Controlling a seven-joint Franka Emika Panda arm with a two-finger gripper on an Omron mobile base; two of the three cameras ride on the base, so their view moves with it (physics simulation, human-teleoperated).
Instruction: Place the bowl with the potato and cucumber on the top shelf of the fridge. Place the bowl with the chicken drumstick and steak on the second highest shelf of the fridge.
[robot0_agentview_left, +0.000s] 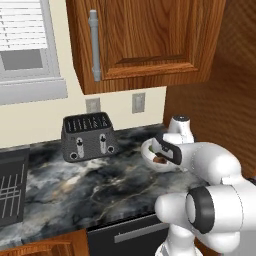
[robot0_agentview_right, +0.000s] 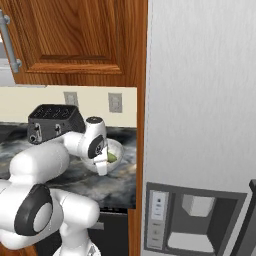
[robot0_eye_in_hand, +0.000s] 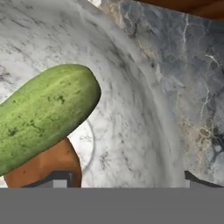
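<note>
The pale speckled bowl (robot0_eye_in_hand: 131, 109) with the potato and cucumber sits on the dark marble counter (robot0_agentview_left: 95, 185), near its right end beside the wood panel. In the hand view the green cucumber (robot0_eye_in_hand: 43, 113) lies across the brown potato (robot0_eye_in_hand: 48, 164). My gripper (robot0_eye_in_hand: 124, 181) is open and straddles the bowl's rim: one fingertip (robot0_eye_in_hand: 57, 178) stands inside by the potato, the other outside the wall. The arm covers part of the bowl (robot0_agentview_left: 149, 152) (robot0_agentview_right: 117, 148). The fridge (robot0_agentview_right: 200, 100) door is shut, so its top shelf and second highest shelf are hidden. The bowl with the chicken drumstick and steak is out of view.
A black toaster (robot0_agentview_left: 89, 136) stands at the back of the counter, left of the bowl. A wooden wall cabinet (robot0_agentview_left: 145, 40) hangs above. A wood side panel (robot0_agentview_right: 141, 125) separates the counter from the fridge. A dark sink with a wire rack in it lies at the far left.
</note>
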